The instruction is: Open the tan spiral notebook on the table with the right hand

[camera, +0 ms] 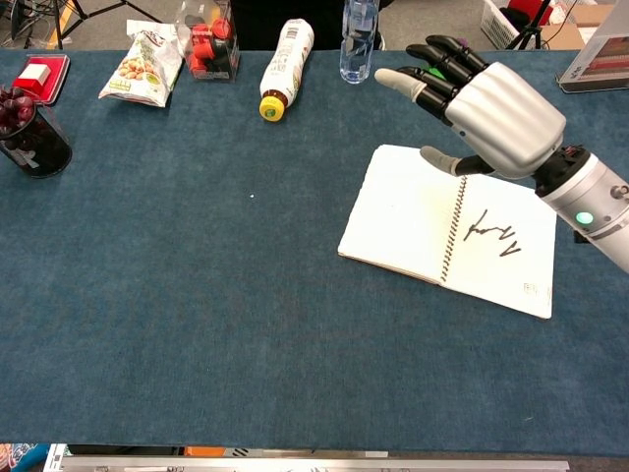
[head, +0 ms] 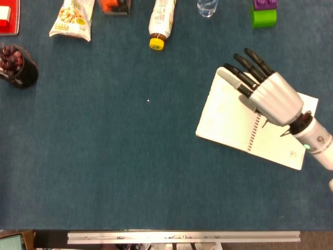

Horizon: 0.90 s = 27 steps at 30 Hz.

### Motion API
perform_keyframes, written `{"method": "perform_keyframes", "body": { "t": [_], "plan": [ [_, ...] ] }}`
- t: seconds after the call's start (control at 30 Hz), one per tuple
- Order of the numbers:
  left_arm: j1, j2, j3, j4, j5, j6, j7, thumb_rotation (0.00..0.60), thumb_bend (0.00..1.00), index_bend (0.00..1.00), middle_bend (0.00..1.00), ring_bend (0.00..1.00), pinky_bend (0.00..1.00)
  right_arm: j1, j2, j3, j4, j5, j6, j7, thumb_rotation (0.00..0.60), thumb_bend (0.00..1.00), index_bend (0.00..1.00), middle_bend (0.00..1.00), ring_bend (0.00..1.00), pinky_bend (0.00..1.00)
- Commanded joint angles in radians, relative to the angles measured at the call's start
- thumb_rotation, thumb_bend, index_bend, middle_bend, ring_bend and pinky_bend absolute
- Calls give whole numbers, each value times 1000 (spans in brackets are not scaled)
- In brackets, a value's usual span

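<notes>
We see the spiral notebook lying open on the blue table, our right hand above it, fingers spread, grasping nothing.

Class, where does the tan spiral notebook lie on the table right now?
The notebook lies open and flat on the right side of the table in both views, beneath the raised right hand and in front of the green and purple block.
</notes>
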Motion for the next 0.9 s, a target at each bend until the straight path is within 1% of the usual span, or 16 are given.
{"method": "perform_keyframes", "body": {
  "t": [0.03,0.13,0.27,0.43,0.53,0.7,0.8,0.9],
  "plan": [
    [0,-3,-1,1,5,5,-2,600,241,442,303,247,380,-40,91,-23,-114,3,0,-77,600,289,51,181,20,60],
    [3,-9,-2,7,20,19,-10,600,241,404,303,247,381,-80,192,-46,-260,28,-36,-177,600,288,90,181,20,66],
    [6,-20,-4,22,43,39,-29,600,241,378,303,247,386,-140,301,-58,-422,94,-82,-320,600,288,250,185,34,106],
    [9,-28,-5,39,63,54,-56,600,241,375,304,247,390,-222,403,-62,-588,190,-96,-446,600,287,262,190,46,106],
    [10,-29,-8,46,66,57,-69,600,241,375,305,247,390,-268,441,-68,-647,233,-91,-488,600,287,262,190,51,106],
    [10,-32,-7,51,76,60,-78,600,241,375,305,247,390,-334,474,-75,-697,267,-60,-512,600,287,262,190,51,106],
    [11,-33,-10,52,78,66,-83,600,241,375,305,247,390,-368,481,-86,-697,247,-31,-468,600,287,276,191,51,106],
    [12,-35,-12,56,82,72,-90,600,241,375,305,247,390,-398,482,-100,-671,209,4,-416,600,287,303,200,57,106]
  ]
}}
